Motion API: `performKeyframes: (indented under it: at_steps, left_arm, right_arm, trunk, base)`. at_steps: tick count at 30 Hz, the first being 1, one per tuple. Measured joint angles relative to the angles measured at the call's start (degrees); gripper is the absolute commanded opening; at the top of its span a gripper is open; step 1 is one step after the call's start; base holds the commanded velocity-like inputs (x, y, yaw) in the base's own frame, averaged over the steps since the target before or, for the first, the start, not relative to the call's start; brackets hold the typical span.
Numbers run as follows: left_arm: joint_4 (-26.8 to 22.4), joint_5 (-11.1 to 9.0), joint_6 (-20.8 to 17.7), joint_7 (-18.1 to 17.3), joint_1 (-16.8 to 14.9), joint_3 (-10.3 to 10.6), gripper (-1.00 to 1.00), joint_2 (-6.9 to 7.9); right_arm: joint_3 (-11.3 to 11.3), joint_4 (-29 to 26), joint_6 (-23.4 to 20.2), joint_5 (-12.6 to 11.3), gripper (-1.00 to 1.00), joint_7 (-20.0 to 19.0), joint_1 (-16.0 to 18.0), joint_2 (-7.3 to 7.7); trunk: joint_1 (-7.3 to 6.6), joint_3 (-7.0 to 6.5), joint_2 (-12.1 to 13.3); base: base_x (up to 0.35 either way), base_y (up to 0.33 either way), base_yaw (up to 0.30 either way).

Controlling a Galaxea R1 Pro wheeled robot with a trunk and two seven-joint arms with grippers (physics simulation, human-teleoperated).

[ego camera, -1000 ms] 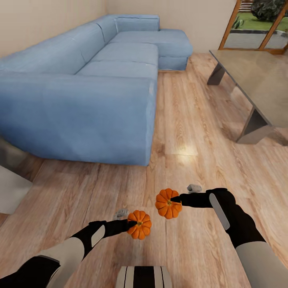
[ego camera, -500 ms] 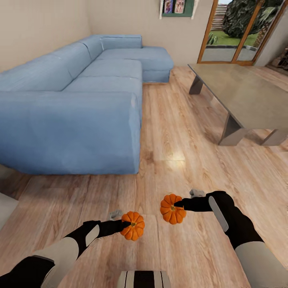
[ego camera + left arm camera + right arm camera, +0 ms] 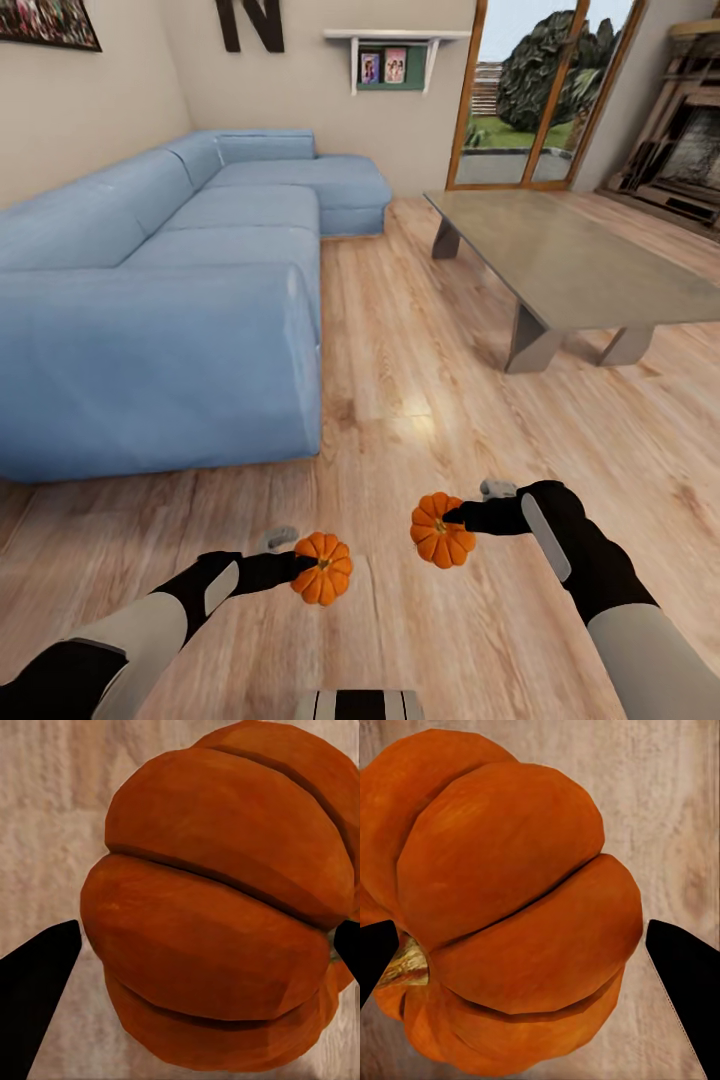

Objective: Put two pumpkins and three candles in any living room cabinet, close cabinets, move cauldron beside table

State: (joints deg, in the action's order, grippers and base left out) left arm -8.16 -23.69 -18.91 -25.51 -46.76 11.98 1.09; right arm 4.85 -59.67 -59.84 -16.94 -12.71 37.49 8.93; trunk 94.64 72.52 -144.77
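Note:
My left gripper is shut on a small orange ribbed pumpkin, held above the wooden floor in front of me. In the left wrist view that pumpkin sits between the two black fingertips. My right gripper is shut on the second pumpkin, held a little higher and to the right. The right wrist view has this pumpkin with its stem to one side, between the black fingertips. The long grey stone-look table stands ahead on the right. Candles, cabinet and cauldron are out of view.
A large blue corner sofa takes up the left side. Bare wooden floor runs between sofa and table. Glass doors are at the back, a wall shelf beside them, and a fireplace unit at far right.
The head view has tilted up, so the back wall, shelf and doors now show. Both grippers still hold their pumpkins in much the same pose.

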Motion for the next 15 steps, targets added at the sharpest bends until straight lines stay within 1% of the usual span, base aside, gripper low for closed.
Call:
performKeyframes:
  at_steps: [4, 8, 9, 13, 14, 15]
  left_arm:
    - [0.0, 0.03, -0.04, 0.05, 0.0, -0.01, -1.0, 0.12]
    - [0.01, 0.26, -0.06, 0.14, -0.01, -0.11, -1.0, 1.47]
    - [0.02, 0.14, -0.14, 0.22, 0.0, -0.05, -1.0, 1.62]
    - [0.13, 0.17, -1.33, 2.34, 0.0, 0.04, -1.0, 2.11]
    - [1.28, 0.1, -1.54, 3.54, -0.01, -0.24, -1.0, 2.18]
    - [2.61, 0.33, -1.48, 3.86, 0.03, 0.78, -1.0, 2.19]
  right_arm:
    - [-0.09, 0.01, 0.0, 0.03, -1.0, 0.04, 0.0, 0.0]
    - [-0.31, 0.01, 0.01, 0.07, -1.0, 0.04, 0.0, 0.05]
    - [-0.34, 0.01, 0.0, 0.07, -1.0, 0.03, 0.0, 0.06]
    - [-0.44, 0.01, 0.0, 0.03, -1.0, -0.01, 0.06, 0.03]
    - [-0.23, 0.25, -0.01, 0.02, -1.0, -0.06, 0.04, -0.06]
    - [-0.15, 0.99, -0.01, -0.17, -1.0, -0.08, 0.01, -0.1]
  trunk:
    - [-0.1, -1.12, 0.05]
    - [-0.21, -2.23, 0.11]
    - [-0.23, -2.51, 0.12]
    - [-0.33, -3.63, 0.17]
    - [-0.36, -3.91, 0.19]
    - [-0.38, -4.18, 0.21]
  base:
    - [0.0, 0.0, -0.234]
    - [0.0, 0.0, -0.235]
    - [0.0, 0.0, -0.238]
    - [0.0, 0.0, -0.241]
    - [0.0, 0.0, -0.246]
    - [0.0, 0.0, -0.246]
